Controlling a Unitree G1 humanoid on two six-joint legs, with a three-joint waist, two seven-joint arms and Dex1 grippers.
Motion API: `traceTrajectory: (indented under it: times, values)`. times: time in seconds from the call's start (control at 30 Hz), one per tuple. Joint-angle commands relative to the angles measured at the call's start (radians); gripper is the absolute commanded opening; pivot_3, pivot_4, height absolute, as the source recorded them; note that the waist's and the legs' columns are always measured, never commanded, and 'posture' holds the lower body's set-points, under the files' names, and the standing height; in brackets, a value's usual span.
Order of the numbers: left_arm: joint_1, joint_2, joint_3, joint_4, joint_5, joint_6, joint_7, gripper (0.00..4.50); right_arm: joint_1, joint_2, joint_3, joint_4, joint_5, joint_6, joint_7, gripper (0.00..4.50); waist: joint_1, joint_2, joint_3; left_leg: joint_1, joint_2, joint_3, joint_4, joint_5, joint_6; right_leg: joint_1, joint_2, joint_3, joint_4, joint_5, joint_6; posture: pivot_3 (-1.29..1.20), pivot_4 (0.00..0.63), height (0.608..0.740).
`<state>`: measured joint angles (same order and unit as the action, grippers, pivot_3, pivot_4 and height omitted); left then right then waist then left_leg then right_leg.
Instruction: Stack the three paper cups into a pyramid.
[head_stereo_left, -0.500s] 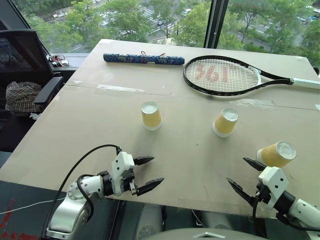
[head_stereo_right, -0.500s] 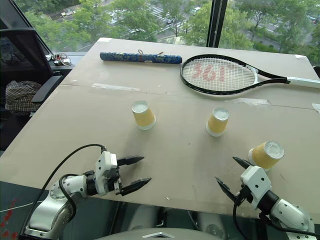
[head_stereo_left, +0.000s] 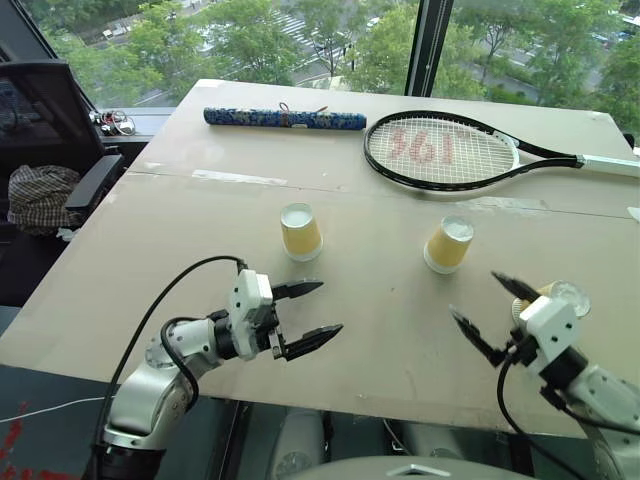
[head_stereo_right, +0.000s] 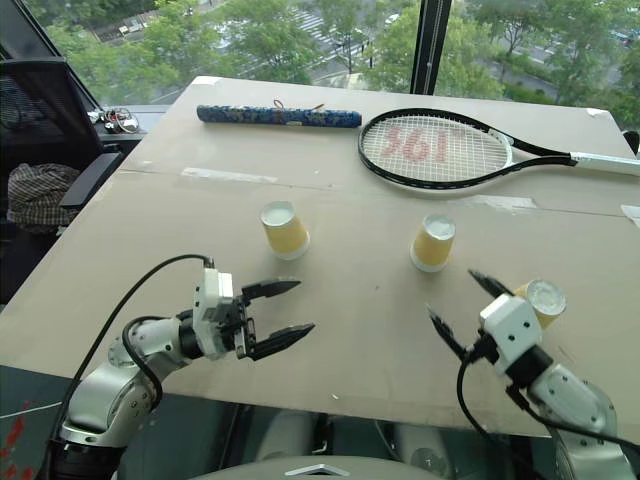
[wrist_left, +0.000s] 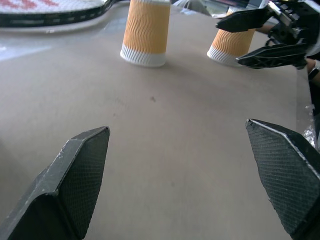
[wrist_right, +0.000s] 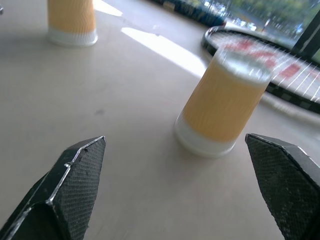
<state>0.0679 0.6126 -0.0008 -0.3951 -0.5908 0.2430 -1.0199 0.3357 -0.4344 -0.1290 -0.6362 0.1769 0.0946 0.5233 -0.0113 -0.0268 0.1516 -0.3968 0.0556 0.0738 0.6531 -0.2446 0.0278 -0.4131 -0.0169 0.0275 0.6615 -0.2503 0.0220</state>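
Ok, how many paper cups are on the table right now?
3: left cup and middle cup stand upside down, apart; the right cup is partly hidden behind the right gripper.

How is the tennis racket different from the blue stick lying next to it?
The tennis racket has a wide round head with strings and red marks, while the blue stick is thin and straight all along. The racket's frame is black with a white handle; the stick is blue and patterned. The racket lies farther toward the robot's right, the stick toward its left. Both lie flat at the far end of the table.
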Motion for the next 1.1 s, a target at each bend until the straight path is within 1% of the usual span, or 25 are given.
traceTrajectory:
  times: [0.03, 0.1, 0.17, 0.3, 0.43, 0.6, 0.8, 0.83, 0.87, 0.9, 1.0, 1.03, 1.1]
  values:
    - [-0.042, 0.017, 0.000, -0.084, -0.062, 0.043, -0.024, 4.50, -0.084, -0.023, -0.047, -0.064, -0.051, 0.087, -0.079, 4.42, 0.001, 0.000, 0.000, 0.000, 0.000, 0.000, 0.000, 0.000, 0.000, 0.000, 0.001, 0.000, 0.000, 0.001, -0.002, 0.00, 0.150, 0.740]
    - [-0.069, 0.023, -0.005, -0.105, -0.081, 0.069, -0.028, 4.50, -0.118, -0.068, -0.106, -0.074, -0.055, 0.149, -0.083, 4.42, 0.005, 0.000, 0.000, -0.001, -0.001, -0.001, 0.000, 0.000, 0.000, 0.000, 0.003, 0.000, 0.000, 0.002, -0.002, 0.00, 0.150, 0.740]
    - [-0.087, 0.022, -0.006, -0.110, -0.093, 0.090, -0.026, 4.50, -0.120, -0.109, -0.174, -0.083, -0.025, 0.219, -0.068, 4.42, 0.009, 0.000, 0.000, -0.001, -0.002, 0.000, 0.000, 0.000, 0.000, 0.000, 0.003, 0.000, 0.000, 0.002, -0.001, 0.00, 0.150, 0.740]
    - [-0.111, 0.023, -0.022, -0.087, -0.091, 0.096, -0.052, 4.50, -0.039, -0.164, -0.357, -0.093, 0.059, 0.329, -0.011, 4.42, 0.015, 0.000, 0.000, -0.002, -0.002, 0.000, 0.000, -0.001, 0.001, 0.000, 0.004, 0.000, -0.001, 0.002, 0.001, 0.00, 0.150, 0.740]
    - [-0.120, 0.019, -0.033, -0.058, -0.077, 0.085, -0.083, 4.50, 0.056, -0.153, -0.458, -0.097, 0.135, 0.398, 0.022, 4.42, 0.016, 0.000, 0.000, -0.001, -0.002, 0.000, 0.000, -0.001, 0.001, 0.000, 0.005, 0.000, -0.001, 0.002, 0.001, 0.00, 0.150, 0.740]
    - [-0.134, 0.016, -0.041, -0.035, -0.072, 0.079, -0.104, 4.50, 0.119, -0.092, -0.529, -0.086, 0.238, 0.468, 0.012, 4.42, 0.006, 0.001, 0.000, 0.000, -0.001, 0.000, 0.000, -0.001, 0.001, 0.001, 0.005, 0.001, 0.000, -0.001, 0.002, 0.00, 0.150, 0.740]
    - [-0.151, 0.009, -0.045, -0.006, -0.062, 0.070, -0.121, 4.50, 0.077, -0.059, -0.498, -0.015, 0.301, 0.516, -0.022, 4.42, 0.000, 0.001, 0.000, 0.000, -0.001, 0.000, 0.000, -0.001, 0.001, 0.001, 0.005, 0.002, 0.000, -0.001, 0.002, 0.00, 0.150, 0.740]
    - [-0.150, 0.009, -0.043, -0.003, -0.060, 0.067, -0.123, 4.50, 0.070, -0.058, -0.491, -0.004, 0.313, 0.526, -0.023, 4.19, 0.000, 0.001, 0.000, 0.000, -0.001, 0.000, 0.000, -0.001, 0.001, 0.001, 0.005, 0.002, 0.000, 0.000, 0.002, 0.00, 0.150, 0.740]
    - [-0.149, 0.009, -0.042, -0.003, -0.059, 0.066, -0.125, 4.50, 0.065, -0.058, -0.485, 0.006, 0.319, 0.531, -0.023, 3.83, 0.000, 0.001, 0.000, 0.000, -0.001, 0.000, 0.000, -0.001, 0.001, 0.001, 0.005, 0.002, 0.000, 0.000, 0.002, 0.00, 0.150, 0.740]
    - [-0.148, 0.009, -0.041, -0.002, -0.058, 0.065, -0.125, 4.50, 0.063, -0.059, -0.481, 0.013, 0.327, 0.535, -0.020, 3.34, 0.000, 0.001, 0.000, 0.000, -0.001, 0.000, 0.000, -0.001, 0.001, 0.001, 0.005, 0.003, 0.000, 0.000, 0.002, 0.00, 0.150, 0.740]
    - [-0.133, 0.013, -0.031, -0.005, -0.062, 0.058, -0.129, 4.50, 0.073, -0.063, -0.480, 0.015, 0.337, 0.531, -0.013, 2.25, 0.001, 0.001, 0.000, -0.001, -0.001, -0.001, 0.000, -0.001, 0.001, 0.001, 0.005, 0.003, 0.000, 0.000, 0.002, 0.00, 0.150, 0.740]
    - [-0.122, 0.015, -0.027, -0.007, -0.063, 0.053, -0.130, 4.50, 0.074, -0.062, -0.488, 0.010, 0.350, 0.531, -0.009, 2.09, 0.001, 0.001, 0.000, -0.001, -0.001, 0.000, 0.000, -0.001, 0.001, 0.001, 0.005, 0.003, 0.000, 0.000, 0.002, 0.00, 0.150, 0.740]
    - [-0.102, 0.014, -0.020, -0.009, -0.056, 0.039, -0.128, 4.50, 0.072, -0.070, -0.497, 0.000, 0.366, 0.521, 0.003, 2.09, 0.000, 0.001, 0.000, -0.001, -0.001, 0.000, 0.000, -0.001, 0.002, 0.001, 0.005, 0.003, -0.001, 0.000, 0.002, 0.00, 0.150, 0.740]
